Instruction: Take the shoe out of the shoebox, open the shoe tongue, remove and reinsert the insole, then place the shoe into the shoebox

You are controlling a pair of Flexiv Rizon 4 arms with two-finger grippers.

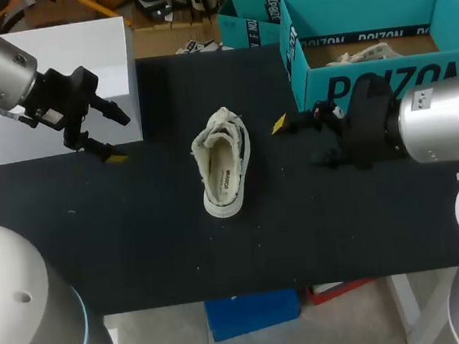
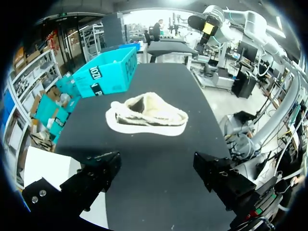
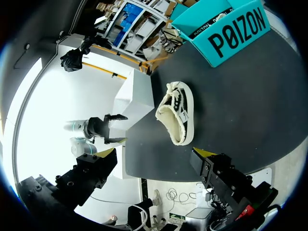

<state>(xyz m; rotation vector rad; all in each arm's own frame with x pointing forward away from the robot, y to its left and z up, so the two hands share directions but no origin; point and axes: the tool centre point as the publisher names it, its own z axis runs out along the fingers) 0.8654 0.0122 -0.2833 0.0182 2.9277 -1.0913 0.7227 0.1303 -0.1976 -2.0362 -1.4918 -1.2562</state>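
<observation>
Cream canvas with a frayed edge and a dark side panel makes up the shoe (image 1: pixel 224 163), a low sneaker lying out of the box on the black surface (image 1: pixel 139 247), just left of the frame's centre in the head view. It runs lengthwise up and down the frame, its opening turned upward so the pale insole with a dark print shows inside. Nothing touches it.

The teal shoebox (image 1: pixel 318 76) stands open in the upper right of the frame, near the shoe but apart from it, with something pale and crumpled on its floor. A white box (image 1: pixel 78 56) sits on the surface in the upper left.

The right gripper (image 1: pixel 296 142) comes in from the right edge and hangs between shoe and shoebox, in front of the box's front wall; its fingers stand wide apart and hold nothing. The left gripper (image 1: pixel 115 136) is at the left of the frame, before the white box and well apart from the shoe, its fingers likewise spread wide and empty.

In the left wrist view the shoe (image 2: pixel 147 114) lies ahead of the left gripper (image 2: pixel 156 163), with the shoebox (image 2: pixel 108 72) beyond it. In the right wrist view the shoe (image 3: pixel 177 111) lies ahead of the right gripper (image 3: pixel 155 154), and the shoebox (image 3: pixel 231 33) stands farther off to one side.
</observation>
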